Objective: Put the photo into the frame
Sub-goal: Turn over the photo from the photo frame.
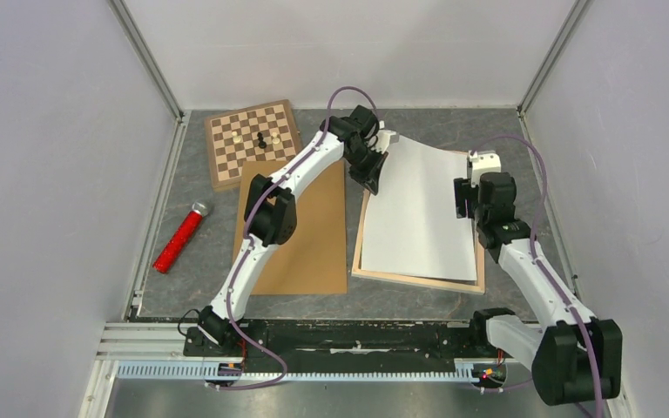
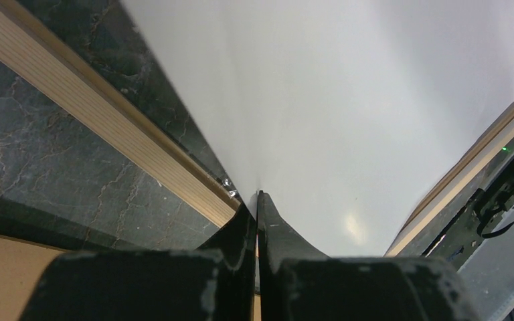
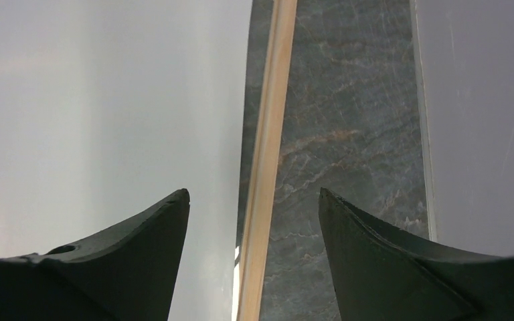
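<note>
Alignment work: easing the photo (image 1: 418,209) down slowly, squaring its edges inside the frame (image 1: 418,280) before releasing, avoiding any buckle. Pinching the photo's left edge, white back up and askew across the frame, in the closed left gripper (image 2: 257,200); holding the right gripper (image 3: 254,194) spread wide above the frame's right bar, gripping nothing.

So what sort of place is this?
Likely a robotics test booth: two arms bolted to a rail, plain white walls around a table, and practice props such as a chessboard and picture frame.
</note>
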`<state>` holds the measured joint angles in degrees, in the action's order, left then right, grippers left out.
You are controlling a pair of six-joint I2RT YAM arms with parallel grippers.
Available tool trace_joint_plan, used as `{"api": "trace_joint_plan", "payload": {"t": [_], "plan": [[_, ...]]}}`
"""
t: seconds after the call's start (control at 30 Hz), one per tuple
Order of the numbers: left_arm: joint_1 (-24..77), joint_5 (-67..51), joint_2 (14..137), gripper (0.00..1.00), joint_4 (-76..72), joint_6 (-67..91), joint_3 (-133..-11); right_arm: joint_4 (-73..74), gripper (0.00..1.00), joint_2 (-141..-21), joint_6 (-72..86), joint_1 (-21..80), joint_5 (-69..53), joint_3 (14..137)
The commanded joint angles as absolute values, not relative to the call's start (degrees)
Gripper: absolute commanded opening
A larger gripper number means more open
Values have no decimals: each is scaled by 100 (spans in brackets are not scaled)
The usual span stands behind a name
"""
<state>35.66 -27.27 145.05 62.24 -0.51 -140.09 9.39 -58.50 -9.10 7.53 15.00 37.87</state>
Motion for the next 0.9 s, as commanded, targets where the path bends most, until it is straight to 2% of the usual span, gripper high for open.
{"api": "trace_joint_plan", "payload": {"t": [0.0,0.2,0.43,0.63,0.87], "plan": [[3629,-2801,14320,2,5978,-330,-14011,448,72,-6265,-652,316,1352,3604],[3708,-2857,14344,2,5925,-388,-14015,72,62,-6995,-546,35,1160,3575],[3802,-2745,14387,2,5900,-655,-14032,-362,55,-7775,-586,-407,1040,3828],[3806,-2682,14449,2,5902,-764,-14041,-483,51,-8423,-610,-608,909,4094],[3823,-2575,14575,4,5898,-1011,-14154,-607,50,-8647,-467,-820,743,4163]]}}
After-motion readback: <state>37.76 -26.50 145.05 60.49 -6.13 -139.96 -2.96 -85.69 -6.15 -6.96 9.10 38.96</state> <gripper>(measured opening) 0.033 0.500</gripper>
